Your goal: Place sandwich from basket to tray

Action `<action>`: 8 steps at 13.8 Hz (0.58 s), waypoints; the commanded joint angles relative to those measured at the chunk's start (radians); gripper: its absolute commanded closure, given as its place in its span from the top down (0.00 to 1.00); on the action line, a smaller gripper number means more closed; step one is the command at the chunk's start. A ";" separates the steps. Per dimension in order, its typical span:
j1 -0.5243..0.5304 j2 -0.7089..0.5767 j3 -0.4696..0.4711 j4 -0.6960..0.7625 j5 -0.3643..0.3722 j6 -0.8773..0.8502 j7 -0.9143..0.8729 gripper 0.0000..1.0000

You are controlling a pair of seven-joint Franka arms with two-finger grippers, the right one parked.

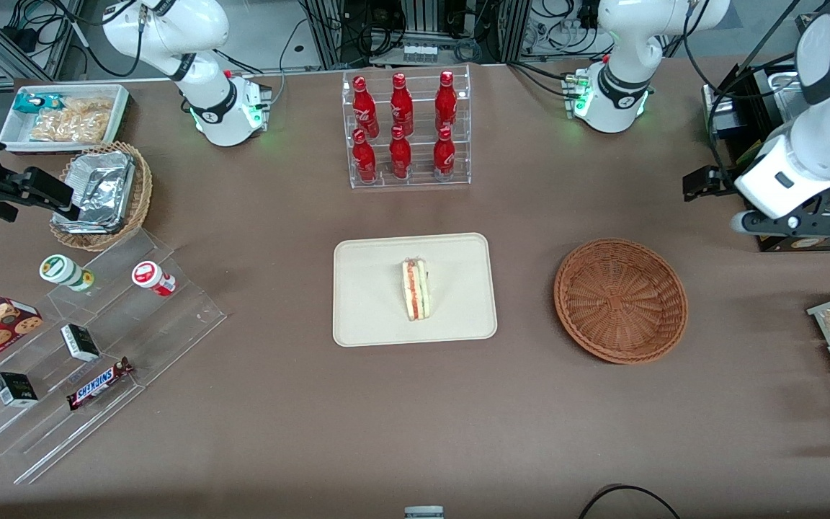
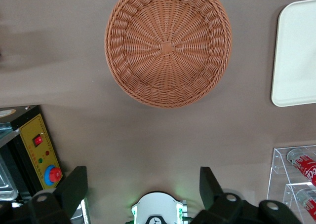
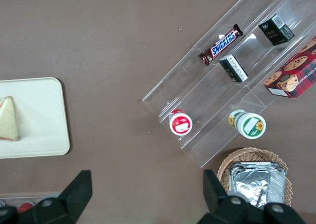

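A brown-covered desk [image 1: 278, 432] fills the scene; farther from the camera, metal frames and tangled cables [image 1: 415, 29] line its edge.

I see the sandwich [image 1: 416, 289] standing on edge mid-tray [image 1: 364, 317], red and green layers showing. The reddish wicker basket [image 1: 621, 300] sits beside the tray, with nothing in it.

My end effector [image 2: 143, 189] hangs high with its fingers spread, farther from the front camera than the basket.

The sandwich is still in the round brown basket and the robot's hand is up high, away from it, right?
Not quite. The front view shows the sandwich on the tray; the basket holds nothing. The hand is indeed raised, open, away from it.
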 commanded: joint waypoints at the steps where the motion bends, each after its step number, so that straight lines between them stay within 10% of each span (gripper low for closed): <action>1: 0.059 -0.037 -0.055 0.009 0.025 -0.023 0.021 1.00; 8: -0.014 -0.029 0.012 0.010 0.014 0.061 0.002 1.00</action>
